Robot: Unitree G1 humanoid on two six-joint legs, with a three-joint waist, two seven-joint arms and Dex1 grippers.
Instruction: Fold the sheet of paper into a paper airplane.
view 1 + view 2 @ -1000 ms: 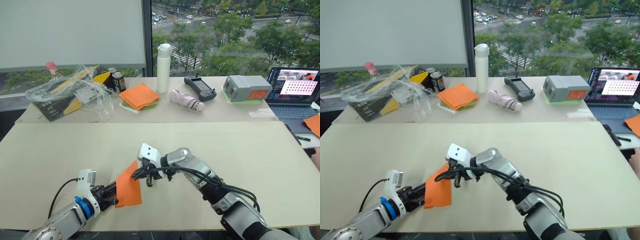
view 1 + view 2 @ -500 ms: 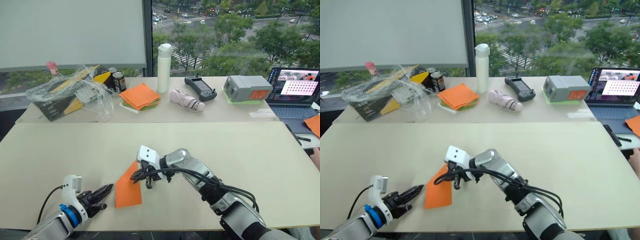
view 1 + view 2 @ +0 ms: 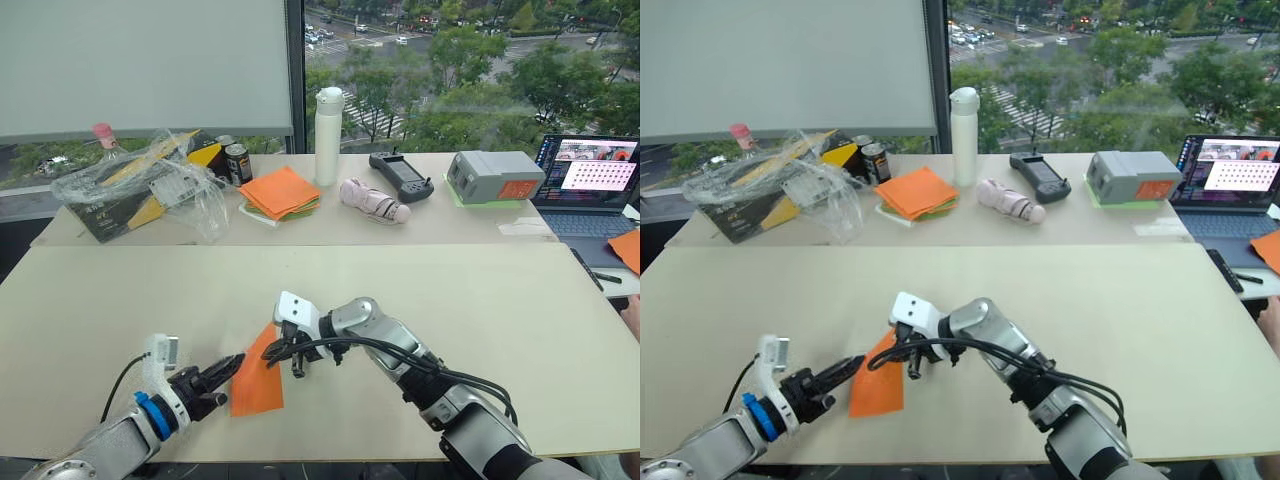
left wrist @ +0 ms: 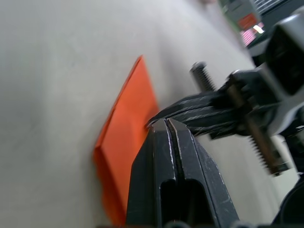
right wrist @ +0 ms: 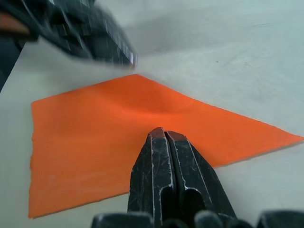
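on the table, both jaws pressed together — right gripper (image 5: 164, 134) presses sheet of paper (image 3: 257, 372).

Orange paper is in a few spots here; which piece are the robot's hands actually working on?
The single sheet of paper lying flat on the near table, with the right hand pressing on it and the left hand at its edge. The pile of orange sheets sits untouched on the far table.

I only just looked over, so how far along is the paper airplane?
Partway. The sheet of paper lies on the table already creased narrower, so at least one fold looks done. In hand: the right pincer, shut, presses on the sheet's top, while the left pincer, also shut, points at its left edge. Left to do: there is a pointed nose but no wings, so the wing folds remain.
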